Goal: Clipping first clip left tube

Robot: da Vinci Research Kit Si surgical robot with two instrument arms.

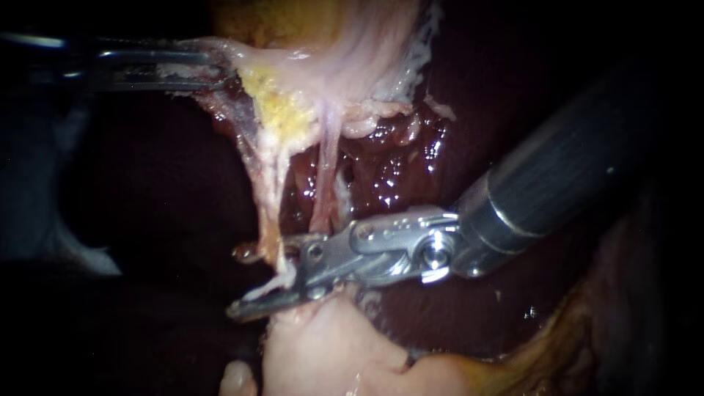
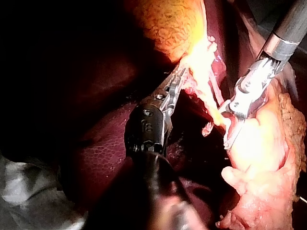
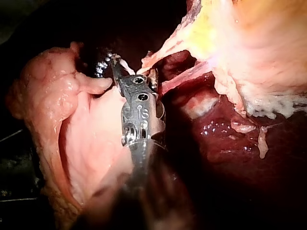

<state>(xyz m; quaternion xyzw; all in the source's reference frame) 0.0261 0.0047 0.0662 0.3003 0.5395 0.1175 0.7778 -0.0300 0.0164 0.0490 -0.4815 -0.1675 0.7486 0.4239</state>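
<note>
Left instrument [image 1: 202, 70] clamped on gallbladder [image 1: 345, 44], right instrument [image 1: 262, 282] jaws gaping astride left tube [image 1: 268, 198] below gallbladder; skewed closing likely snags neighbouring right tube [image 1: 325, 183].

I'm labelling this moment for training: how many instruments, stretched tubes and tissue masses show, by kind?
Slender metal instruments: 2, the left instrument and the right instrument
Thin stretched tubes: 2, the pale left tube and the pink right tube
Tissue masses: 3, the dark red liver, the yellowish-pink gallbladder and a pale pink lump
Total: 7
</note>
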